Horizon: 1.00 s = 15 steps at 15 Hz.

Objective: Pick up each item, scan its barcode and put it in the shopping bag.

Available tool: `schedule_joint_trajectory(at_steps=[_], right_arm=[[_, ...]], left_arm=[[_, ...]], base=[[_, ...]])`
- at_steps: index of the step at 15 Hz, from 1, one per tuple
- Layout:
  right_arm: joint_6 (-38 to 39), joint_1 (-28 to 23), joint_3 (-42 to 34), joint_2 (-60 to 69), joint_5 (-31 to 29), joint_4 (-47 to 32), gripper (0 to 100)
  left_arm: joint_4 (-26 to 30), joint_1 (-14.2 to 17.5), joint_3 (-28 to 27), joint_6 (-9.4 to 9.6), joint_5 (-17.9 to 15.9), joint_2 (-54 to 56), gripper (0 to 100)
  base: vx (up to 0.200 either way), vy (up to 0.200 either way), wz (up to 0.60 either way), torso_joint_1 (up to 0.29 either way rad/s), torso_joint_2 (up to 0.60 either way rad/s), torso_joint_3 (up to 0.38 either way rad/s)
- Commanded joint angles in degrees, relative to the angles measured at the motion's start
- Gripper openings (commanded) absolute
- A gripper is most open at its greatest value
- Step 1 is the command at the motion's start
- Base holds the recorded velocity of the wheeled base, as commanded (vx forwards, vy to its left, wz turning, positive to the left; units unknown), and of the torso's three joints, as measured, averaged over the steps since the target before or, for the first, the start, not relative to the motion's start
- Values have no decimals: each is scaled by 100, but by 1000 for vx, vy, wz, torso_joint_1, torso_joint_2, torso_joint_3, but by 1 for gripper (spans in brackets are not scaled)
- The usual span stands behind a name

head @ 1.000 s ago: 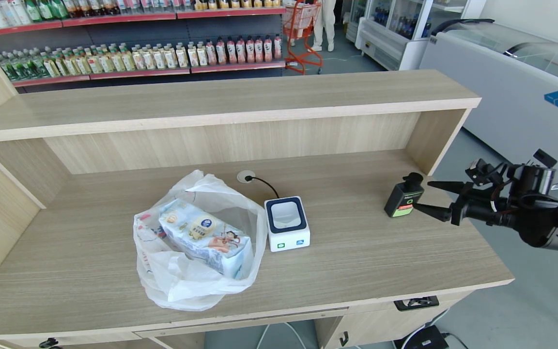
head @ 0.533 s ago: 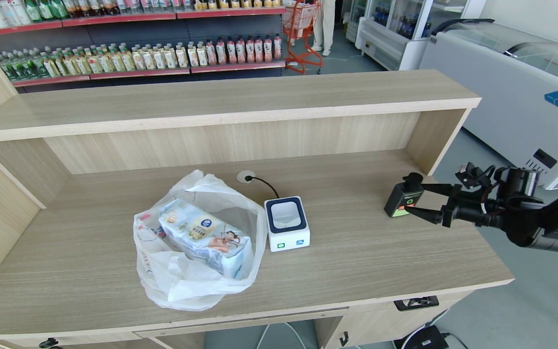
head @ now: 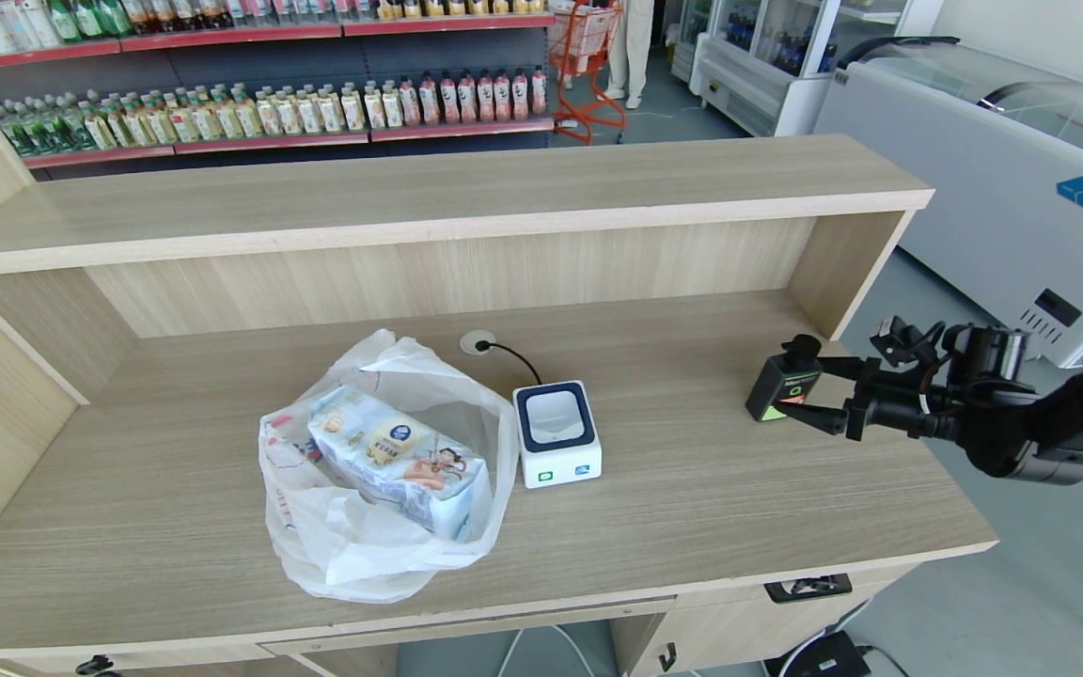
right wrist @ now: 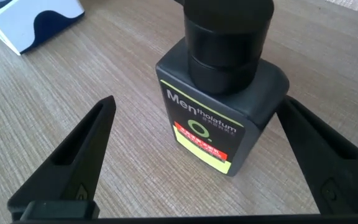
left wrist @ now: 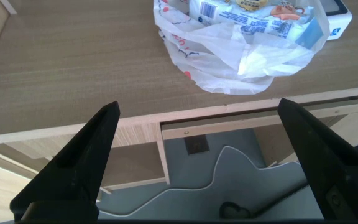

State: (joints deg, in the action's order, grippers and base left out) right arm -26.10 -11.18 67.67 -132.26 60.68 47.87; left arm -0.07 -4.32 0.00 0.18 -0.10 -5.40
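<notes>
A small black bottle point(head: 782, 382) with a green and red label stands upright at the right end of the wooden counter point(head: 673, 508). My right gripper point(head: 809, 391) is open, one finger on each side of the bottle point(right wrist: 221, 106), with a gap still showing on one side. A white plastic shopping bag point(head: 353, 536) lies left of centre with a pale blue pack of tissues point(head: 398, 461) inside. The white barcode scanner point(head: 556, 432) sits between bag and bottle. My left gripper point(left wrist: 197, 162) is open, below the counter's front edge, near the bag point(left wrist: 241, 56).
A raised wooden shelf point(head: 429, 197) walls the counter at the back and sides. The scanner's black cable point(head: 509, 355) runs to a grommet behind it. White freezers point(head: 974, 141) stand right of the counter; drink shelves point(head: 259, 103) lie beyond.
My right gripper has moved left toward the bottle, from just beside it to having its open fingers around it. The bag, scanner and bottle have not moved.
</notes>
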Motion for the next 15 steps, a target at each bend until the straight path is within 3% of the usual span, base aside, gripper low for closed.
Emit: schedule_joint_trajectory(at_steps=[1,10,11,15], right_arm=[[0,72,18,-11,14,3,100],[0,160,88,-81,181,-50,100],[0,160,80,-81,181,-76,0],[-27,160,62,-55,189,-85,0]], left_arm=[[-1,1,0,-1,1,-5,100],[-1,1,0,-1,1,-5,100],[-1,1,0,-1,1,-5,100],[-1,1,0,-1,1,-5,100]], base=[[0,0,0,0,0,0],[0,0,0,0,0,0],[0,0,0,0,0,0],[0,0,0,0,0,0]])
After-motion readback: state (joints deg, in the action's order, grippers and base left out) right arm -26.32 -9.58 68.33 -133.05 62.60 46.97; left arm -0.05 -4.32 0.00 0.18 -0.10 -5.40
